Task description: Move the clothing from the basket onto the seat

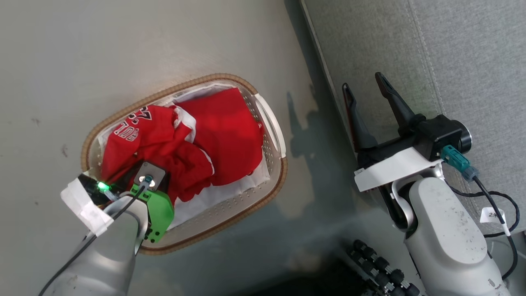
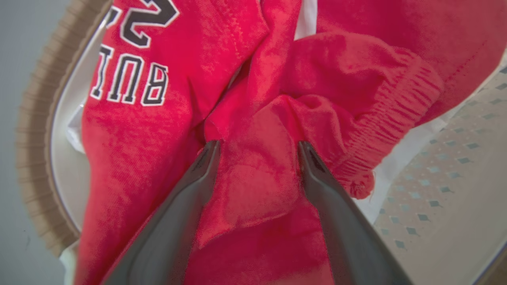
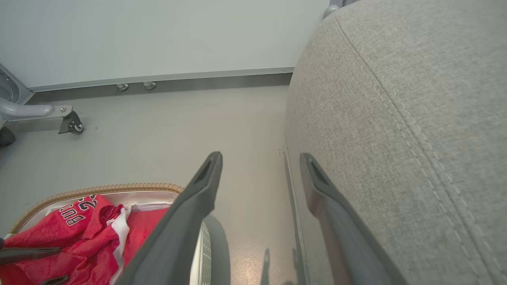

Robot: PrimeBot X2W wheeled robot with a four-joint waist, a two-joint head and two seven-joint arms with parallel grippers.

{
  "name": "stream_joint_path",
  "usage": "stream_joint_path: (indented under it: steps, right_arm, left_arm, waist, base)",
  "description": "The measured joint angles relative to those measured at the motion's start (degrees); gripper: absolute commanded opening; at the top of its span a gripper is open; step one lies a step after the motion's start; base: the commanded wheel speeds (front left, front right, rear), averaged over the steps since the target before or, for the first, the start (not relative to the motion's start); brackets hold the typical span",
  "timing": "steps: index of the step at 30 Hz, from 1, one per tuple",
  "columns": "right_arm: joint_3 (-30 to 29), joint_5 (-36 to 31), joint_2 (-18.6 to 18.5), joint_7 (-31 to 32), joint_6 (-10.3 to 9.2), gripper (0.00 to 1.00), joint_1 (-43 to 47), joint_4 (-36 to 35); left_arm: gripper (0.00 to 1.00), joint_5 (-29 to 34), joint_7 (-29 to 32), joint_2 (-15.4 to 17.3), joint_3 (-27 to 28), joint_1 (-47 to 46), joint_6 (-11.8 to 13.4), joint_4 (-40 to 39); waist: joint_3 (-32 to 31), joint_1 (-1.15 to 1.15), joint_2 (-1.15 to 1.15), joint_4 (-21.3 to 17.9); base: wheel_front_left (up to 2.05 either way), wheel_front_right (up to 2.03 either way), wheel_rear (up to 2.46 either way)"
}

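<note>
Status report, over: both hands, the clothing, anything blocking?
Left hand open, fingers astride a fold of the clothing, still in the basket. Right hand open, empty, beside the seat. No obstruction seen.

Domestic-style room: grey upholstered seat (image 1: 452, 49), laundry basket (image 1: 273, 123)

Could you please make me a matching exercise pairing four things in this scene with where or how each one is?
Things:
1. clothing
2. basket
3. left gripper
4. right gripper

Places or states:
A. on the floor beside the seat
B. open, fingers astride a red fold
C. heaped in the basket
D. open and empty, by the seat's edge

Pairs: 1-C, 2-A, 3-B, 4-D
</note>
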Motion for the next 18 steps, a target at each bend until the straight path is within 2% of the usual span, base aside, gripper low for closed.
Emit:
stream_joint_path:
  steps: [8,11,14,15,16,17,18]
  right_arm:
    - [1.37,1.18,0.14,0.00,0.00,1.00,-0.91,-0.67]
    - [1.92,2.09,0.13,0.00,0.00,1.00,-1.18,-0.79]
    - [2.45,3.00,0.19,0.00,0.00,1.00,-1.68,-0.75]
    - [2.50,3.46,0.21,0.00,0.00,1.00,-1.84,-0.60]
    - [2.50,3.85,0.20,0.00,0.00,1.00,-1.86,-0.42]
    - [2.49,4.03,0.20,0.01,0.00,1.00,-1.87,-0.25]
    - [2.49,4.09,0.20,0.01,0.00,1.00,-1.91,-0.08]
  left_arm:
    - [1.00,2.92,5.78,0.71,-3.53,-4.58,1.56,2.78]
    - [1.00,3.88,10.16,0.91,-5.05,-5.93,1.44,3.21]
    - [1.00,4.05,11.94,0.74,-5.77,-6.71,0.22,3.47]
    - [0.73,3.34,11.94,0.60,-5.65,-6.76,-0.13,3.52]
    - [0.22,3.31,11.93,0.56,-6.09,-6.81,-0.42,3.57]
    - [0.22,3.42,11.91,0.56,-6.45,-6.91,-0.64,3.63]
    - [0.00,3.16,11.78,0.55,-6.41,-7.00,-0.78,3.61]
  waist:
    - [4.43,0.00,0.00,-1.77]
    - [5.56,0.00,0.00,-2.31]
    - [6.38,0.00,0.00,-2.86]
    - [6.59,0.00,0.00,-3.06]
    - [6.77,0.00,0.00,-3.25]
    - [6.90,0.00,0.00,-3.39]
    - [7.05,0.00,0.00,-3.53]
  base:
    - [0.00,0.00,0.00]
    - [0.00,0.00,0.00]
    - [0.00,0.00,0.00]
    - [0.00,0.00,0.00]
    - [0.00,0.00,0.00]
    - [0.00,0.00,0.00]
    - [0.00,0.00,0.00]
